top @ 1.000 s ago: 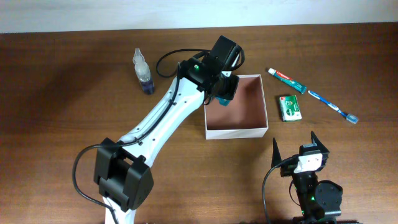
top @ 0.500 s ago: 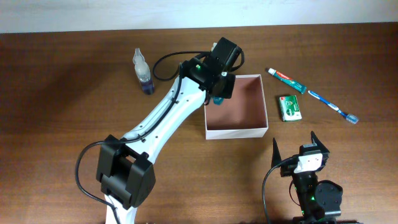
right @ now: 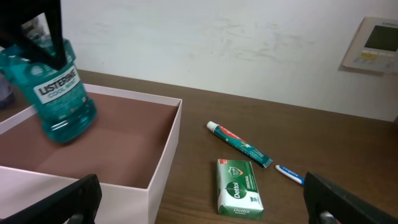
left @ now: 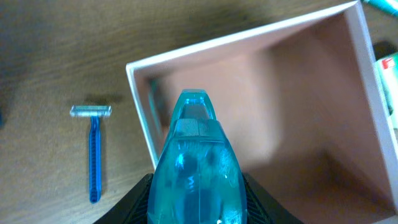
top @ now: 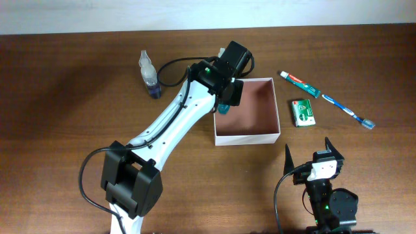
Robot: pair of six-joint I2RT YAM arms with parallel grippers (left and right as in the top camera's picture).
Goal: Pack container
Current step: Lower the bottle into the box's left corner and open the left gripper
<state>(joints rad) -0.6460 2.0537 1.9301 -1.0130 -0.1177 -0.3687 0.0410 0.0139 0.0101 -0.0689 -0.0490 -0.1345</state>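
While the left gripper (top: 224,104) is clamping the teal mouthwash bottle (right: 59,93), it is hanging it just inside the left wall of the container (top: 248,138), mid-table. Placing step is underway, I judge; the next move is calling for lowering, then release. Right gripper (top: 307,148) is idling near the table's front edge, fingers apart. Left wrist view is showing a blue razor (left: 93,152) beside the box, not visible overhead.

Teal bottle (right: 59,93), white container (top: 247,138) w/ red-brown inside.
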